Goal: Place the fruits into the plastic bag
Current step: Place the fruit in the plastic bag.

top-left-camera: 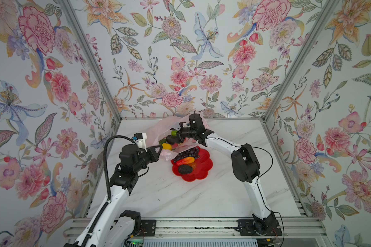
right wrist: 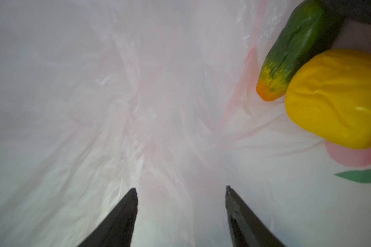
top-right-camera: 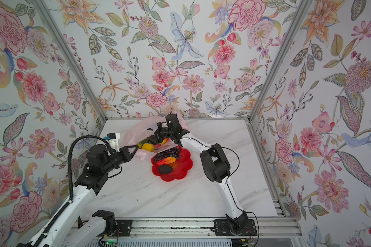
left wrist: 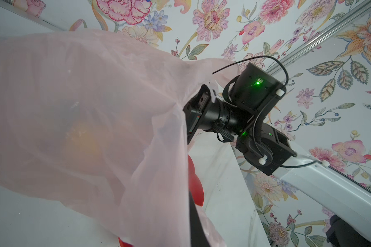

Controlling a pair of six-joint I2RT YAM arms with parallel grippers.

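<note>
plate (top-left-camera: pixel 202 170) holds grapes (top-left-camera: pixel 187 153), mango (top-left-camera: pixel 185 160), avocado (top-left-camera: pixel 185 169) (bag (top-left-camera: pixel 159 128): lemon (top-left-camera: pixel 166 146), green-orange piece (right wrist: pixel 296 49)).

Bright, diffuse light fills both top views, leaving only faint, soft shadows on the table (top-left-camera: pixel 180 196). In the right wrist view the plastic bag (right wrist: pixel 137 85) beyond the fingers (right wrist: pixel 120 220) looks hazy and unfocused; small glints mark the lemon (right wrist: pixel 338 100) past them.

left hand (top-right-camera: pixel 136 147) pinches the pink bag (top-right-camera: pixel 135 129); grapes (top-right-camera: pixel 168 153), mango (top-right-camera: pixel 166 160) and avocado (top-right-camera: pixel 165 169) lie on the red plate (top-right-camera: pixel 181 169)
</note>
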